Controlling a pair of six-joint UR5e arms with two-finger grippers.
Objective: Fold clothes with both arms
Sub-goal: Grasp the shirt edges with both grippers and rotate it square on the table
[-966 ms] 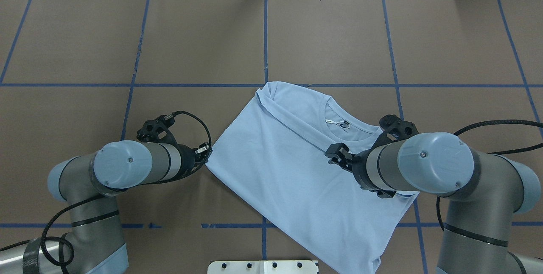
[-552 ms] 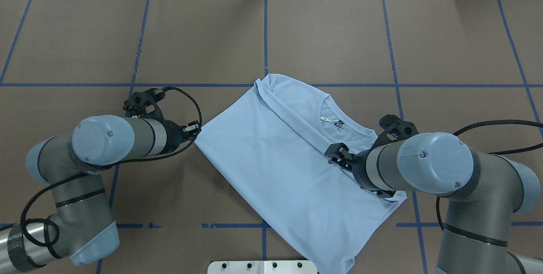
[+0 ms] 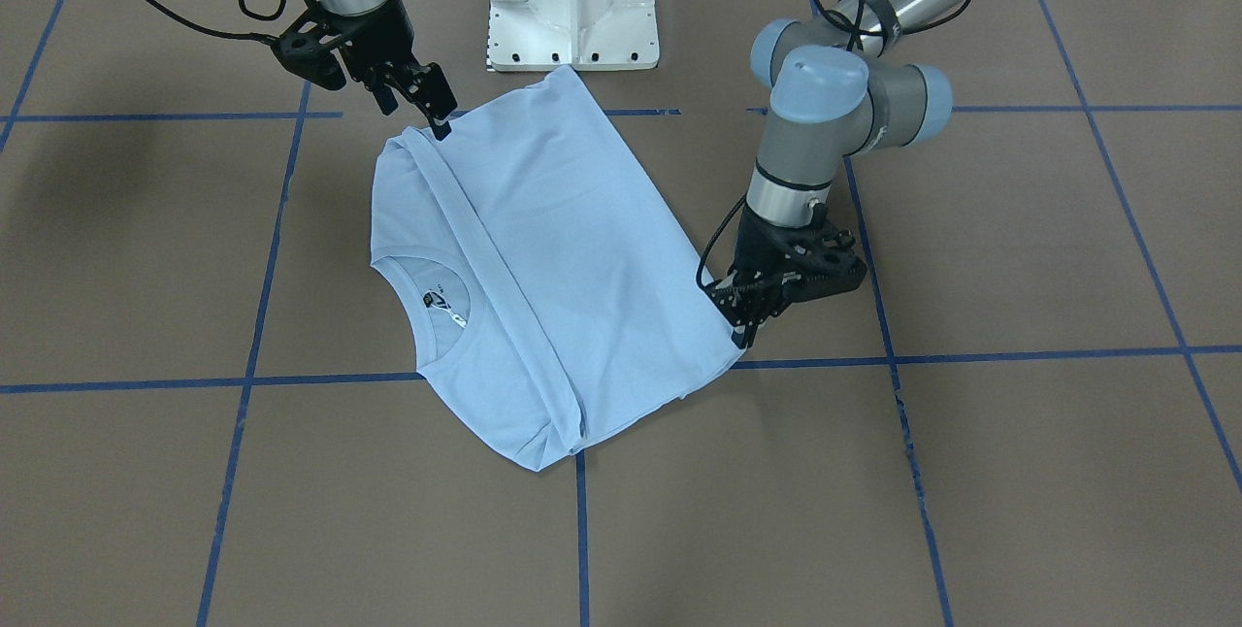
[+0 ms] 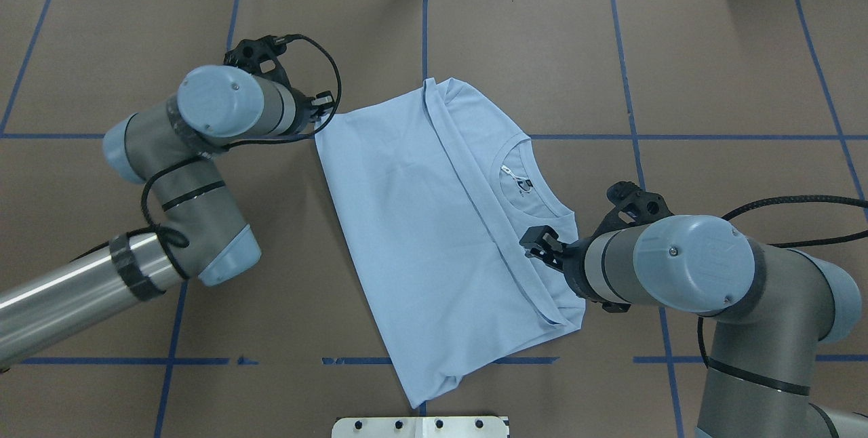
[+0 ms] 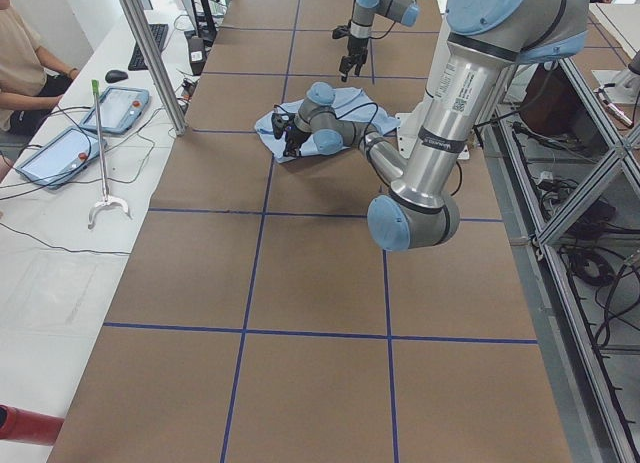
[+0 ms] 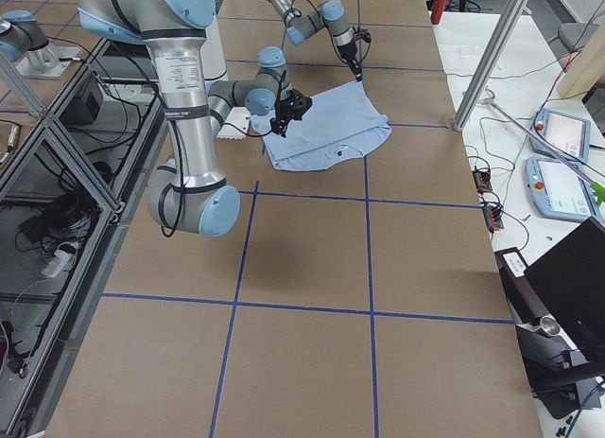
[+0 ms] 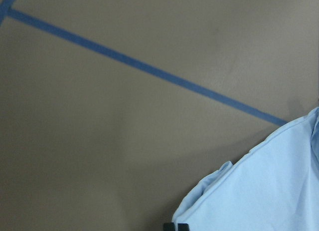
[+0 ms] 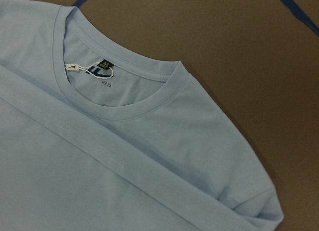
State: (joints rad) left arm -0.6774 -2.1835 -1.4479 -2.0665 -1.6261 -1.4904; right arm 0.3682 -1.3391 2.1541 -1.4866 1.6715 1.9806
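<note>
- T-shirt [image 4: 434,221], overhead: you see it folded lengthwise between both tools; the left gripper [image 4: 324,112] pinches its far corner, while the right gripper [image 4: 539,246] hovers over the hem fold with its jaws open.
- Front view: soft, light cloth; it will drape and slide.
- Wrist views: take hold at corners and the doubled hem beside each fingertip.

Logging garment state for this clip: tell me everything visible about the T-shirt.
The T-shirt is light blue, soft knit, lying flat and slanted on the brown table, partly folded with a long fold edge beside its ribbed collar and neck label. The left gripper pinches one corner; the right gripper hovers open over the opposite edge.
</note>
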